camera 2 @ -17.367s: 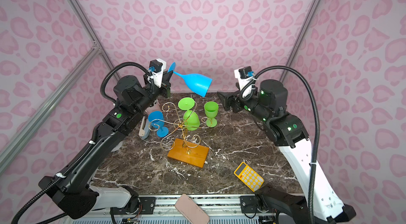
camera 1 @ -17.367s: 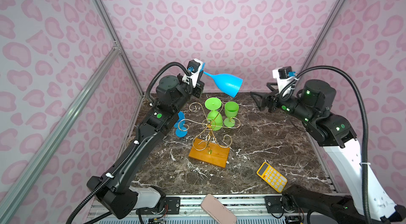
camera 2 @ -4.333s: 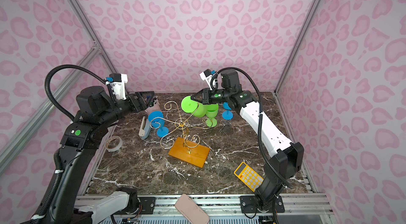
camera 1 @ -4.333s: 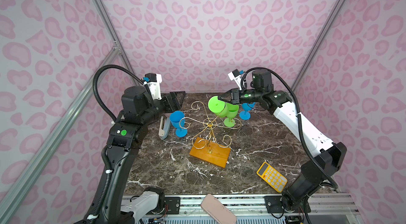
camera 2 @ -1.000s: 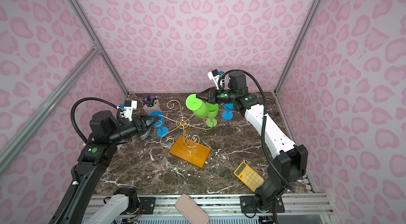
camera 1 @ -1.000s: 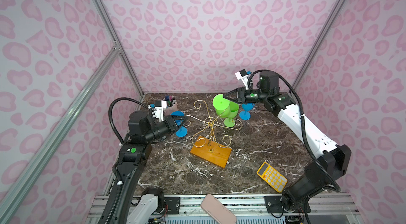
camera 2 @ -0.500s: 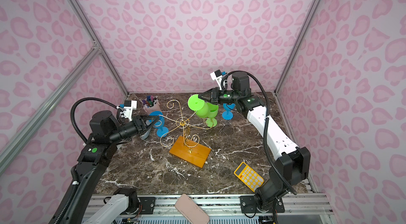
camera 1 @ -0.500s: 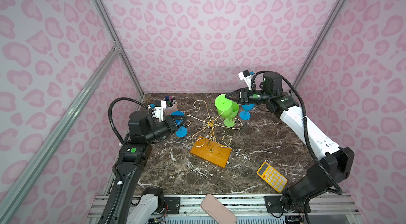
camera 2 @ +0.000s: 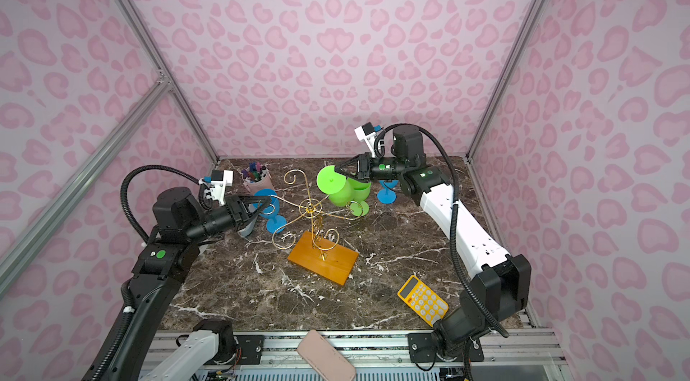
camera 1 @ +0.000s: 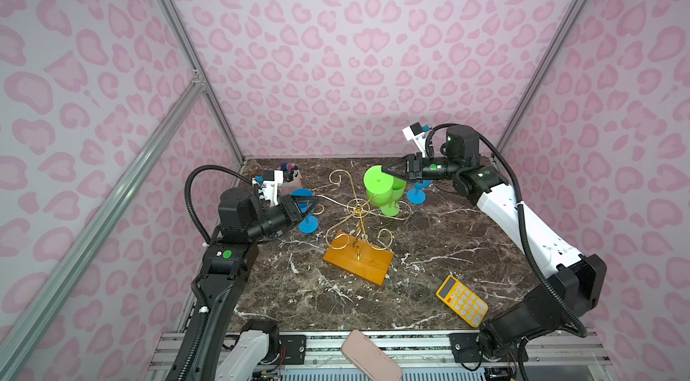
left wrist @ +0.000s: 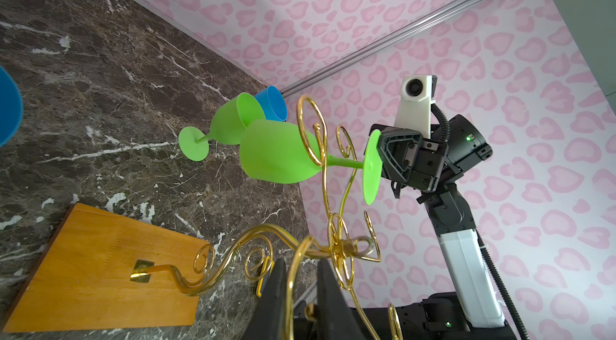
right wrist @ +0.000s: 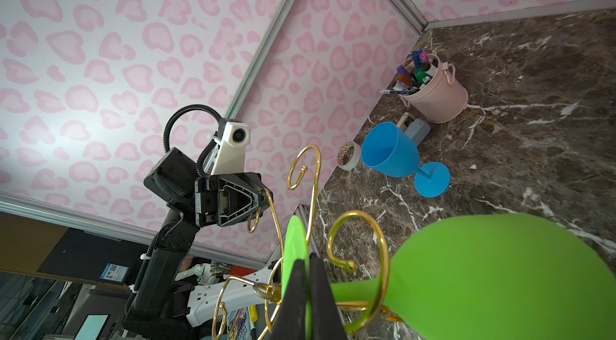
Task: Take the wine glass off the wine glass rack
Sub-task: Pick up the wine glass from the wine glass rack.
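Wine glass (camera 1: 377, 183), green, hangs at 1 o'clock of the wine glass rack (camera 1: 358, 261) hub. Its stem is threaded through a gold scroll and its foot disc is pinched flat in the right gripper (camera 1: 388, 172).

Changes: over the last seconds the left gripper (camera 1: 311, 207) has dropped to 9 o'clock and closed narrow on a wire arm. The glass has barely shifted in the last second.

Judgement: rack braced, slide-out pending, glass not yet free.

Count:
- Green glasses: two, the second standing (left wrist: 233, 121).
- Blue glasses: two, at 9 o'clock (camera 1: 308, 224) and 2 o'clock (camera 1: 415, 196).
- Rack: one.
- Calculator (camera 1: 462, 300): one, at 4 o'clock.
- Pen bucket (camera 1: 289, 179): one.
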Controlling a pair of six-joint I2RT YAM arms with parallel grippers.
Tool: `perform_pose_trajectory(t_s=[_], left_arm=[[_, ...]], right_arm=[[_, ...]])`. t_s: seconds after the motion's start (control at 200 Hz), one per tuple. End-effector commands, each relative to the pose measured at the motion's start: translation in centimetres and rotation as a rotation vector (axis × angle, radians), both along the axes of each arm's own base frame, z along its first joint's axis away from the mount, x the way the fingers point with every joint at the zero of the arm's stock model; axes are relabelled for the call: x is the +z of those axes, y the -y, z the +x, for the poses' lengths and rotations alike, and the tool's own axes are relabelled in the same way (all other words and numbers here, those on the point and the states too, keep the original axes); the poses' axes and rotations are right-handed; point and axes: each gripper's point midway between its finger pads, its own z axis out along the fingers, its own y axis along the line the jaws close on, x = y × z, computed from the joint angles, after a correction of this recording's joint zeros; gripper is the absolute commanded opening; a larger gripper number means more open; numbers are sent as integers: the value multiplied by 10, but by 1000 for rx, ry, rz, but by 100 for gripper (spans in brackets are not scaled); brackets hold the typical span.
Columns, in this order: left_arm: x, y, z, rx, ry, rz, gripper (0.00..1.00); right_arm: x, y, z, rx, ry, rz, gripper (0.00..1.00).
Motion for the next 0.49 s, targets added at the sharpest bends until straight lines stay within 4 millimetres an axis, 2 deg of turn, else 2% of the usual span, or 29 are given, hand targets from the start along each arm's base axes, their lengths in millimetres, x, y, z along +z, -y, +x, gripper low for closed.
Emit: perform_pose_trajectory(t_s=[0.0,0.215,0.3,0.49], left_arm=[[1,-7,7,49,34,40,13],[1,-8,7,52,37,41,13],[1,-8,7,52,37,41,13],[0,-7,6,50,36,42,13]], right_arm=[[2,-6,-4,28,19,14,0],[7,-14,-5,35,28,26,0],[12,-19,-3,37,39,32,0],[9,-28,8,41,28,31,0]])
